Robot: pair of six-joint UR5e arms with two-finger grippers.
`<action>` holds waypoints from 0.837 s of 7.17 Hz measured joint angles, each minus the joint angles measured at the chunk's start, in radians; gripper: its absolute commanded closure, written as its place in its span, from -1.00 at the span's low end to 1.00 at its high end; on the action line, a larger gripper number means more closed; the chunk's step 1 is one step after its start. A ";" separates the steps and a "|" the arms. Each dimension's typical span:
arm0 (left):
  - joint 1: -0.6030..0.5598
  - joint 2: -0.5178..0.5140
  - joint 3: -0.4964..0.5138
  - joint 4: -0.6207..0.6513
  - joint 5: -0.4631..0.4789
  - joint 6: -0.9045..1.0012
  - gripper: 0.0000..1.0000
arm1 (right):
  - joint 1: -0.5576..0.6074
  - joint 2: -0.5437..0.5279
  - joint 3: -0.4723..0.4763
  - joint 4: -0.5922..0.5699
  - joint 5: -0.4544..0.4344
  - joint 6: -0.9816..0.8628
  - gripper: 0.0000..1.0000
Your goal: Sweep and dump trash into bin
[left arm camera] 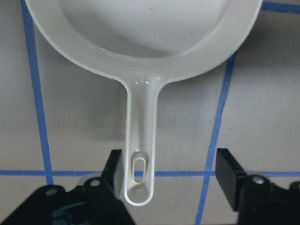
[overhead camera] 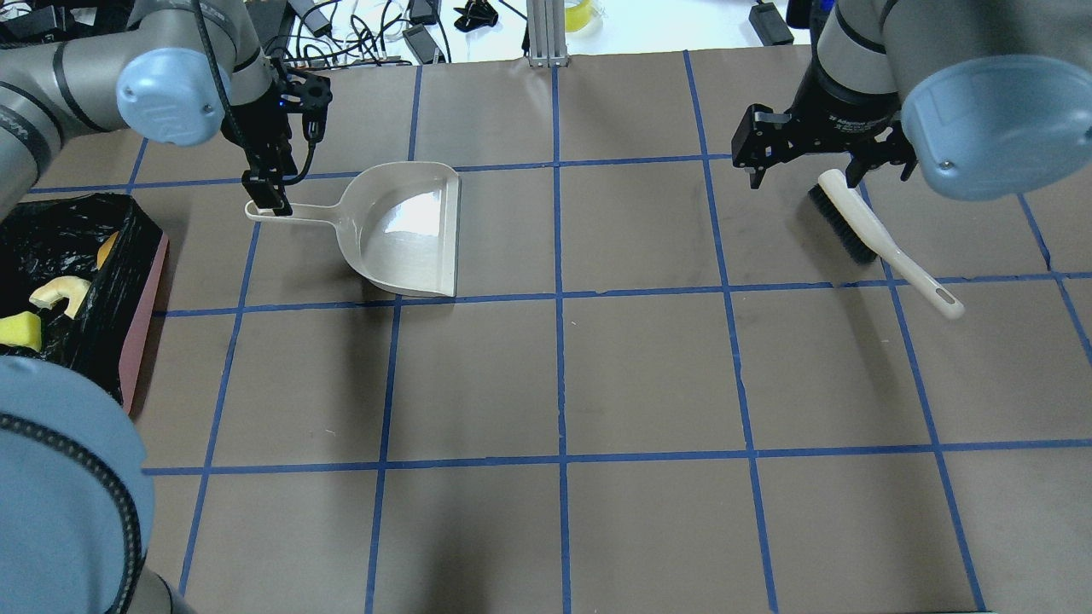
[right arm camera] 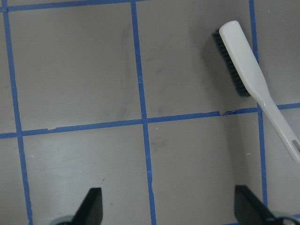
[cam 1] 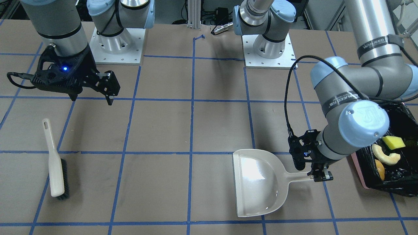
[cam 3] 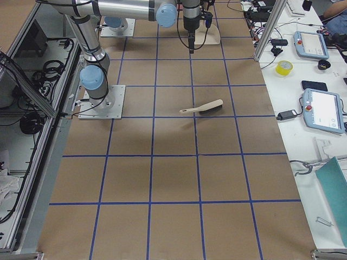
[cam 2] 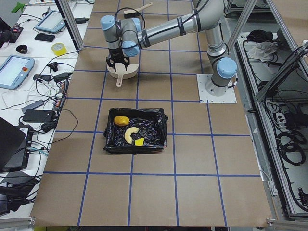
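Note:
The three trash pieces lie in the bin (cam 1: 359, 173), pink and lined with a black bag: a yellow-green sponge wedge (cam 1: 393, 142), a tan crescent (cam 1: 385, 155) and a golden-brown potato (cam 1: 379, 169). In the overhead view the bin (overhead camera: 145, 333) is at the left edge. The cream dustpan (overhead camera: 405, 230) lies empty on the table. My left gripper (left arm camera: 171, 178) is open, its fingers above the dustpan handle (left arm camera: 138, 140). My right gripper (overhead camera: 802, 175) is open and empty above the table, beside the brush (overhead camera: 862, 226).
The cream-handled brush (cam 1: 55, 169) lies flat on the brown paper, also in the right wrist view (right arm camera: 243, 61). Blue tape lines grid the table. Both arm bases (cam 1: 116, 45) stand at the robot side. Cables and tablets lie beyond the far edge.

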 measured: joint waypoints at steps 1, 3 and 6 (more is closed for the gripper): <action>-0.019 0.060 0.009 -0.067 -0.005 -0.119 -0.57 | 0.000 0.001 0.000 0.001 0.000 -0.003 -1.00; -0.120 0.159 0.012 -0.135 -0.011 -0.483 -1.00 | 0.000 0.001 0.000 0.003 0.000 -0.001 -1.00; -0.166 0.271 -0.009 -0.198 -0.133 -1.085 -1.00 | 0.000 0.000 -0.001 0.000 0.002 0.002 -1.00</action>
